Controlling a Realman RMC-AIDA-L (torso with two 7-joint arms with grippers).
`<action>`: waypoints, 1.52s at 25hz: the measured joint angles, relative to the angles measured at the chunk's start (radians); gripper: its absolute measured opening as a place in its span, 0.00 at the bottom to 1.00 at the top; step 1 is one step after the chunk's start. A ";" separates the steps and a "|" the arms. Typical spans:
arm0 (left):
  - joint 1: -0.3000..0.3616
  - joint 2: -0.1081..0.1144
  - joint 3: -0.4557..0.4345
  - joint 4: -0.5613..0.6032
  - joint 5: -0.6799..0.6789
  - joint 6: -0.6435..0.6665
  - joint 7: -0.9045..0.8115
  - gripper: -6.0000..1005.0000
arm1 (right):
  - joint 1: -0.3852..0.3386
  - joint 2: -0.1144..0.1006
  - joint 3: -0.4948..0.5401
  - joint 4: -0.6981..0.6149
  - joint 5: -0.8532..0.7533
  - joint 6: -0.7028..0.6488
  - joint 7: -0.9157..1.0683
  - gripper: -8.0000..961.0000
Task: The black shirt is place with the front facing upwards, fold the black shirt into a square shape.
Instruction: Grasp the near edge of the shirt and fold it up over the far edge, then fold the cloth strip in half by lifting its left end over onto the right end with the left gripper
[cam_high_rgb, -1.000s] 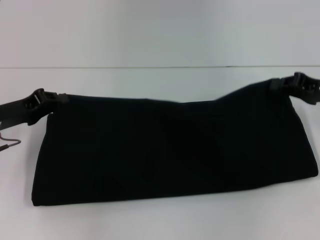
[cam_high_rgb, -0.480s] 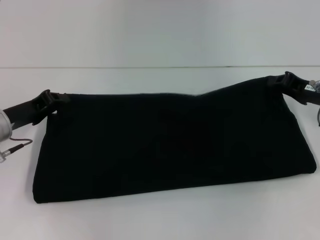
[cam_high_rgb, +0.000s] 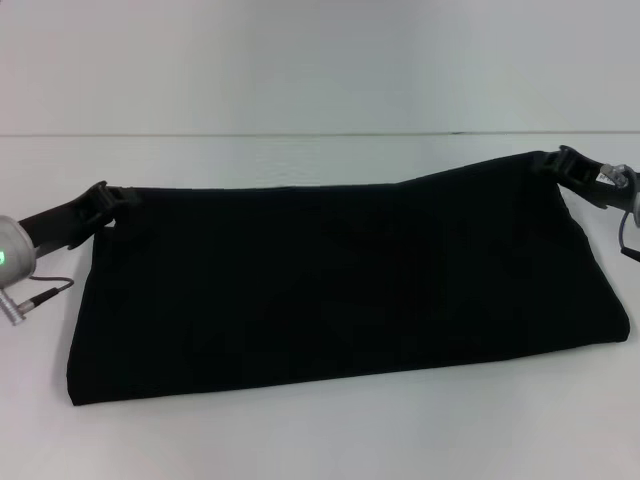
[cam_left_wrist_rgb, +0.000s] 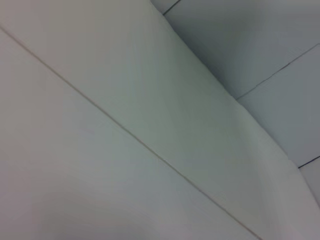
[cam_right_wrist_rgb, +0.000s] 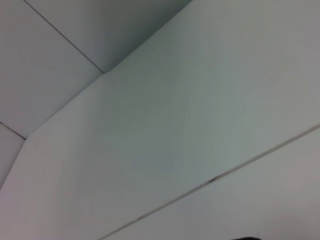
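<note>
The black shirt (cam_high_rgb: 340, 280) lay folded across the tabletop (cam_high_rgb: 320, 440), far corners pinched by the left gripper (cam_high_rgb: 108, 196) and right gripper (cam_high_rgb: 566, 163); both needed equal tension for a straight fold.

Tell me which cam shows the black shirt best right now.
Head view. The whole black shirt shows there as a long folded band on the white table, with the left gripper and right gripper at its far corners. Both wrist views show only pale surfaces, nothing recognisable as the shirt.
</note>
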 joint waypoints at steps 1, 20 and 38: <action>-0.003 -0.005 0.000 0.000 0.000 -0.011 0.004 0.03 | 0.003 0.003 0.000 0.004 0.005 0.005 -0.019 0.11; -0.032 -0.054 0.006 -0.045 -0.087 -0.251 0.136 0.34 | 0.010 0.017 0.008 0.061 0.065 0.120 -0.179 0.70; 0.170 0.059 0.024 -0.038 -0.264 0.397 0.104 0.76 | -0.210 -0.012 -0.020 -0.029 0.299 -0.563 -0.755 0.77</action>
